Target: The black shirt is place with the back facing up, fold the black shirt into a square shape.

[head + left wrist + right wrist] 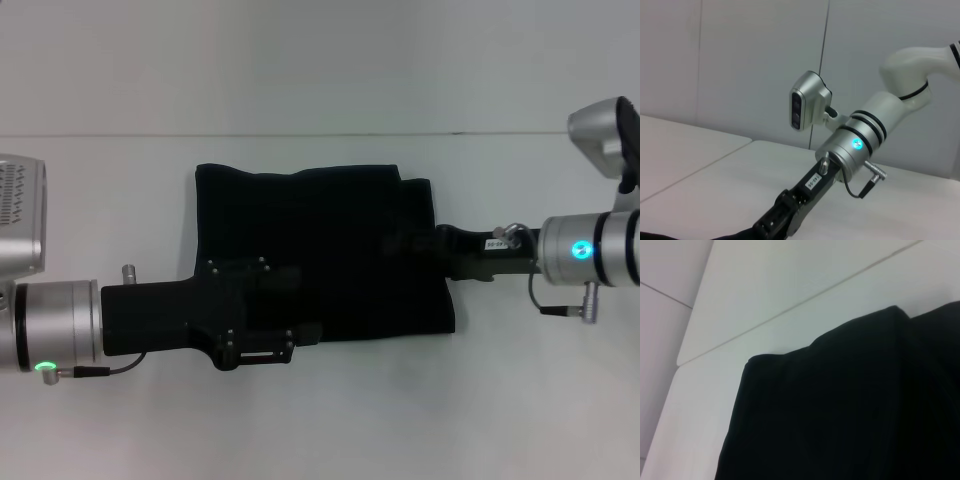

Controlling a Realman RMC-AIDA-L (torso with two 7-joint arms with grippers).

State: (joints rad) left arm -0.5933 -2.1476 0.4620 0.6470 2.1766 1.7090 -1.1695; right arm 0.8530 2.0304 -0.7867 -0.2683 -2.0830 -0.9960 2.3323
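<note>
The black shirt point(340, 230) lies on the white table as a folded, roughly rectangular block with layered edges along its right side. My left gripper point(300, 335) reaches in from the left and is held well above the shirt's near-left part, black against the black cloth. From the right, my right gripper point(415, 243) comes in at the shirt's right edge, over the middle of that side. The left wrist view shows the right gripper point(780, 217) low at the cloth. In the right wrist view the shirt point(840, 410) fills most of the picture.
The white table point(320, 420) stretches around the shirt on all sides. A seam point(300, 134) runs across it just beyond the shirt. A pale wall point(765, 60) stands behind the table.
</note>
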